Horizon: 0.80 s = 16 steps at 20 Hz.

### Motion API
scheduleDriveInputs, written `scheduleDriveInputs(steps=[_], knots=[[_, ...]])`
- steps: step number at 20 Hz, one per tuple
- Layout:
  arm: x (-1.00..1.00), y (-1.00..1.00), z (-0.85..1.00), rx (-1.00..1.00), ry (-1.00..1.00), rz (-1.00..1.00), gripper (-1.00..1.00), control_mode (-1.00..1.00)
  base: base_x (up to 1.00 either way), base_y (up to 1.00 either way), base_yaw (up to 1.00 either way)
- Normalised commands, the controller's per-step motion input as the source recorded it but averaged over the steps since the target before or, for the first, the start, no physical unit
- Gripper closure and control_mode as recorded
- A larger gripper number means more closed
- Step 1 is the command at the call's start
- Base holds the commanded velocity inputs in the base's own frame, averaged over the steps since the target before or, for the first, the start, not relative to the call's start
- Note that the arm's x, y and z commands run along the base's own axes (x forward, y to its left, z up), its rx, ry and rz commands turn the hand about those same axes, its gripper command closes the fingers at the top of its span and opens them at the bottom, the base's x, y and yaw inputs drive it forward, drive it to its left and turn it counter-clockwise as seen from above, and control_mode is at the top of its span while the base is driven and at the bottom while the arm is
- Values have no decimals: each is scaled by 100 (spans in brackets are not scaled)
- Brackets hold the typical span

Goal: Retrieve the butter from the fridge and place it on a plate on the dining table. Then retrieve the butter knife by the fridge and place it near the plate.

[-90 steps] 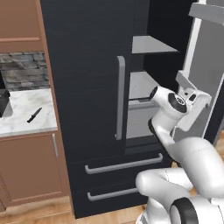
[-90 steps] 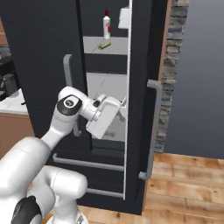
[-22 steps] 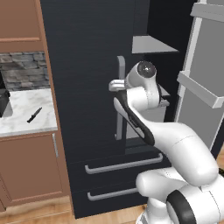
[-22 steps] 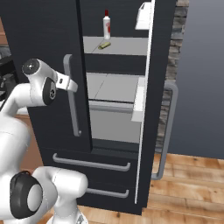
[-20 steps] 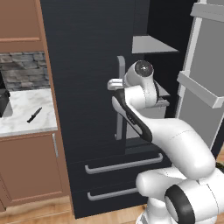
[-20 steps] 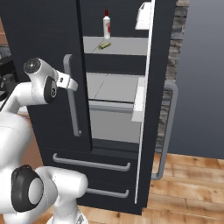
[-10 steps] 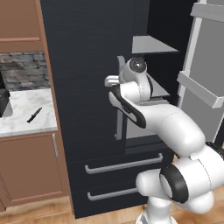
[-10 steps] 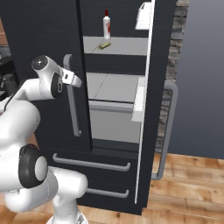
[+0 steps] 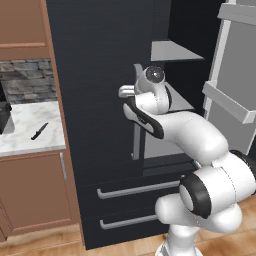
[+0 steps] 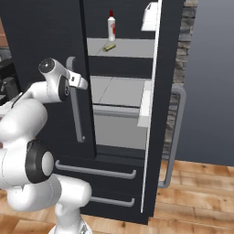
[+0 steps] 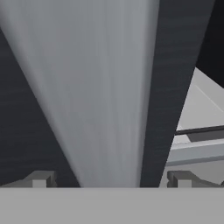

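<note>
The black fridge (image 9: 100,75) has its right door swung open and its left door closed. On an upper shelf inside lies the small pale butter (image 10: 108,47), beside a white bottle with a red cap (image 10: 111,25). My gripper (image 11: 111,180) is open, and the left door's grey bar handle (image 11: 100,87) runs between its fingertips (image 11: 41,178). In the base views the gripper (image 10: 82,82) sits at the top of that handle (image 9: 136,135). The dark butter knife (image 9: 39,131) lies on the counter left of the fridge. The plate and the dining table are out of view.
A small marble counter (image 9: 20,145) over brown cabinets stands left of the fridge, with a dark appliance (image 9: 4,117) at its far edge. The open right door (image 10: 160,114) with white bins juts out. Two lower drawers (image 9: 135,190) carry bar handles.
The hand has moved in closer to the top of the left door's handle over the last second. The jaws stayed open. Several seconds ago the arm was at the right door.
</note>
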Motion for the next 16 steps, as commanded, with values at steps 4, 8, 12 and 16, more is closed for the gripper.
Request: scheduleDriveInputs(steps=[4,8,12,16], knots=[[34,0,0,0,0,1,-100,-100,0,0,0],[23,0,0,0,0,0,100,-100,0,0,0],[0,0,0,0,0,0,100,-100,0,0,0],[-12,1,0,0,-1,0,100,-100,0,0,0]])
